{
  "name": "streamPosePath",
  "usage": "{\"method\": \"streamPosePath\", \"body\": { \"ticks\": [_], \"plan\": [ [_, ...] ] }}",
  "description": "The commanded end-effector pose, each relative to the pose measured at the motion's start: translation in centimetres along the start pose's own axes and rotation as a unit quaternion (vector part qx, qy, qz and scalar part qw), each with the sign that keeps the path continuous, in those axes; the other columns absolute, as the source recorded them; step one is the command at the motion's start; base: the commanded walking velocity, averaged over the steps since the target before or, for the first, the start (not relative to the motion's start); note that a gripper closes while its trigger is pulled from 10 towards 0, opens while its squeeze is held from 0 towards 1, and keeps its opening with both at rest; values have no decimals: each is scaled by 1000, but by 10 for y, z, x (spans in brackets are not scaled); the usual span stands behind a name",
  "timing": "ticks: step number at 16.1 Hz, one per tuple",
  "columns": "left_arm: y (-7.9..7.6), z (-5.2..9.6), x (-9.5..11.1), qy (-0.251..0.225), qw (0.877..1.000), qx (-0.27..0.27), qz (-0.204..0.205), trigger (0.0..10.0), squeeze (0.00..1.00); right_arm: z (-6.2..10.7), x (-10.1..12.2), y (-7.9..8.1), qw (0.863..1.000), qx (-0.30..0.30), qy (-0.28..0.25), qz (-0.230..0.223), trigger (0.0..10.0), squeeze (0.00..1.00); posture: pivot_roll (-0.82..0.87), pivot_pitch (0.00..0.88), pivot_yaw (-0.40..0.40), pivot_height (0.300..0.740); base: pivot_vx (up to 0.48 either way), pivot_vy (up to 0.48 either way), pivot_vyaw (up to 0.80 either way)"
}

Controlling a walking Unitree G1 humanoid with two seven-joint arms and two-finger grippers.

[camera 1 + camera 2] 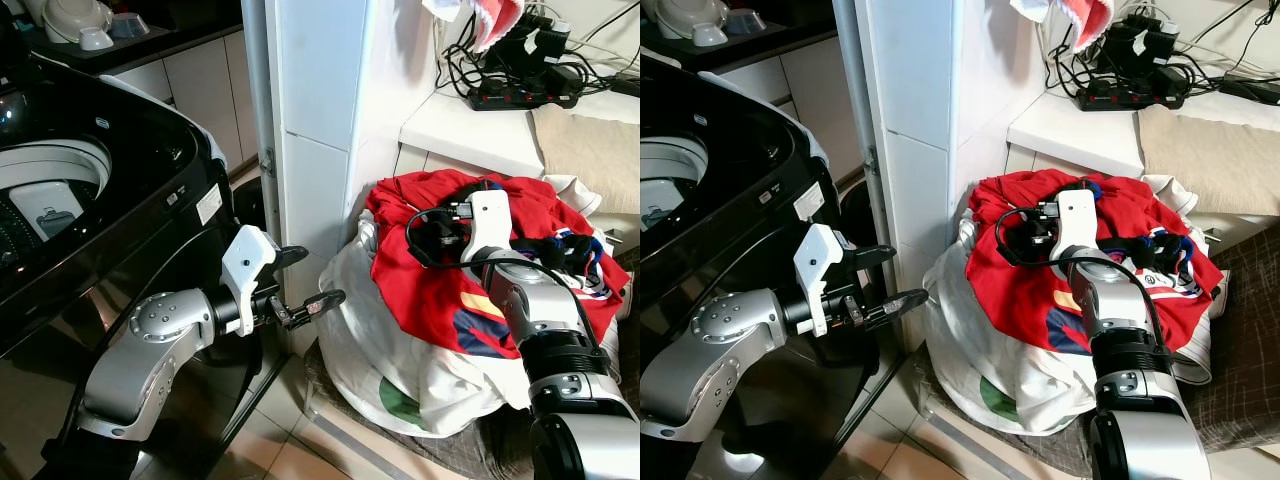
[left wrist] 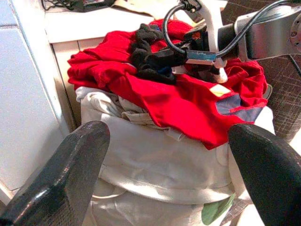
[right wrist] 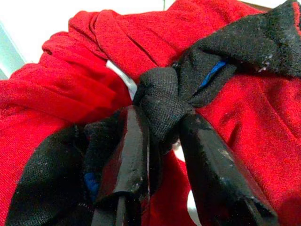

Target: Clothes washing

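Black cloth (image 3: 164,106) pinched in right end effector (image 3: 162,141) atop red shirt (image 1: 430,290). Left end effector (image 1: 305,280) spread apart, empty. Pickup step; next, lift and carry to washer (image 1: 120,190).

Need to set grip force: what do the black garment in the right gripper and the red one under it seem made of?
Black garment: soft matte knit, likely cotton or a blend; a coarse weave shows where the right gripper bunches it. Red garment: smoother, finer jersey-like fabric with soft folds and printed patches, possibly polyester. Both look limp and light.
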State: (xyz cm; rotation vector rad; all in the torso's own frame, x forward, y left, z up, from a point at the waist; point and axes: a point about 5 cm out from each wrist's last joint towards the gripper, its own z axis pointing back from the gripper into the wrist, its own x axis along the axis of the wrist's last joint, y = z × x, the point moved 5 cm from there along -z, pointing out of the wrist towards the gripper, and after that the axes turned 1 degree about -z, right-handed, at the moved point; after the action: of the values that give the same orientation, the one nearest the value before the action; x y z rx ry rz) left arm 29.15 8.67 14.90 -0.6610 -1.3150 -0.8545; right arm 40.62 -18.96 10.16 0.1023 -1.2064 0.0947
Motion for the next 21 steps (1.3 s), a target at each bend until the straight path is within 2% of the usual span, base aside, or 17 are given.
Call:
{"method": "streamPosePath", "body": {
  "ticks": [1,4,7,9,11,14,15,16,17,18,19,21],
  "plan": [
    [-3,0,6,-6,1000,-7,-6,10000,0,1,-4,-2,1000,-1,-1,-7,0,0,-20,0,8,740,0,0,0],
    [-2,0,7,-7,1000,-6,-6,10000,0,1,-2,-4,1000,-5,-12,-11,0,0,-14,0,6,740,0,0,0],
    [-1,-1,11,-20,1000,2,-6,10000,0,9,15,-8,998,-12,-62,-21,0,0,-16,0,6,740,0,0,0],
    [4,-2,18,-38,999,17,-6,10000,0,18,26,-10,996,-8,-91,-17,0,0,-18,0,5,740,0,0,0],
    [10,-2,28,-65,997,39,-3,10000,0,33,44,-5,991,22,-129,-30,0,0,-18,0,1,740,0,0,0],
    [15,-5,44,-101,993,65,-4,10000,0,67,74,14,974,122,-185,-50,0,0,-29,0,6,740,0,0,0],
    [17,-7,51,-115,991,75,-6,10000,0,80,85,21,963,162,-207,-65,0,0,-35,0,8,740,0,0,0],
    [19,-10,63,-144,986,86,-2,10000,0,96,100,29,944,208,-239,-90,0,0,-41,0,10,740,0,0,0],
    [21,-12,70,-163,982,93,7,10000,0,104,107,32,933,230,-254,-105,0,0,-44,0,10,740,0,0,0],
    [23,-15,87,-202,974,99,20,10000,1000,115,116,38,916,263,-272,-131,0,0,-46,0,8,740,0,0,0],
    [22,-16,100,-225,969,96,19,10000,1000,123,120,45,902,295,-280,-145,0,0,-46,0,8,740,0,0,0],
    [14,-20,123,-263,962,70,22,10000,1000,130,125,55,886,327,-287,-161,0,0,-41,0,-5,740,0,0,0]
  ]
}}
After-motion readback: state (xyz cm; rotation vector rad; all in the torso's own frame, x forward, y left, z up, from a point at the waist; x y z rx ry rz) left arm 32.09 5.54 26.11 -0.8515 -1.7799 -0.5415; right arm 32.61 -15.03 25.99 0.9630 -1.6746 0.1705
